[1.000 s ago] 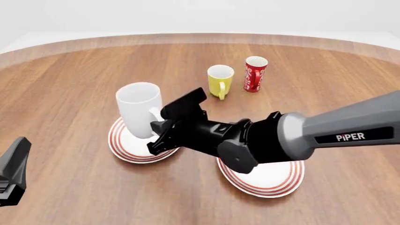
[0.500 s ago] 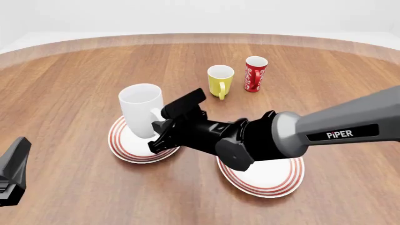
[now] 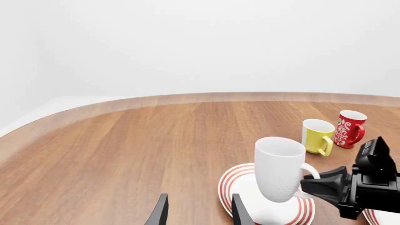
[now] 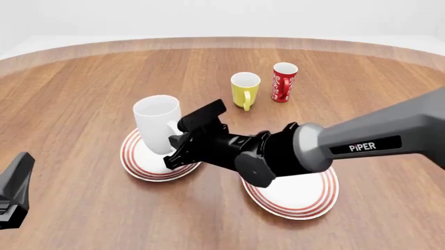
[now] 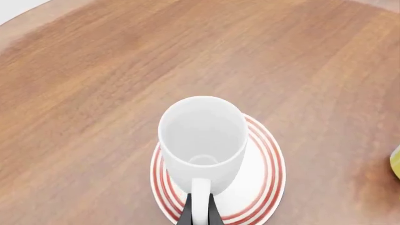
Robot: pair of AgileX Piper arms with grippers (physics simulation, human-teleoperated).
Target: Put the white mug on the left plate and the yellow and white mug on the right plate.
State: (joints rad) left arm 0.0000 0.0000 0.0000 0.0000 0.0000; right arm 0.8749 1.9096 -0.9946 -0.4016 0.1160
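At the lower left edge of the front view sits the left gripper point(image 4: 14, 190), only a dark wedge there; in its own wrist view its two fingers point(image 3: 160, 213) stand apart with nothing between them. The right plate point(image 4: 306, 195) lies in the lower centre-right of the front view, bare on top but partly covered by the right arm point(image 4: 361, 140), which crosses above it from the right edge. The right gripper point(image 4: 182, 140) reaches left of centre, its fingers pinched together on the handle of the white mug point(image 4: 157, 122). The mug is upright over the left plate point(image 4: 139, 161), though whether its base touches the plate cannot be told. The right wrist view looks straight down into the mug, the plate's red rings showing at its sides and below it. Further back, in the upper centre on the wooden table point(image 4: 83, 83), the yellow and white mug point(image 4: 245, 89) stands upright just beside a red cup point(image 4: 284, 82) with white patterns; both are well apart from the plates.
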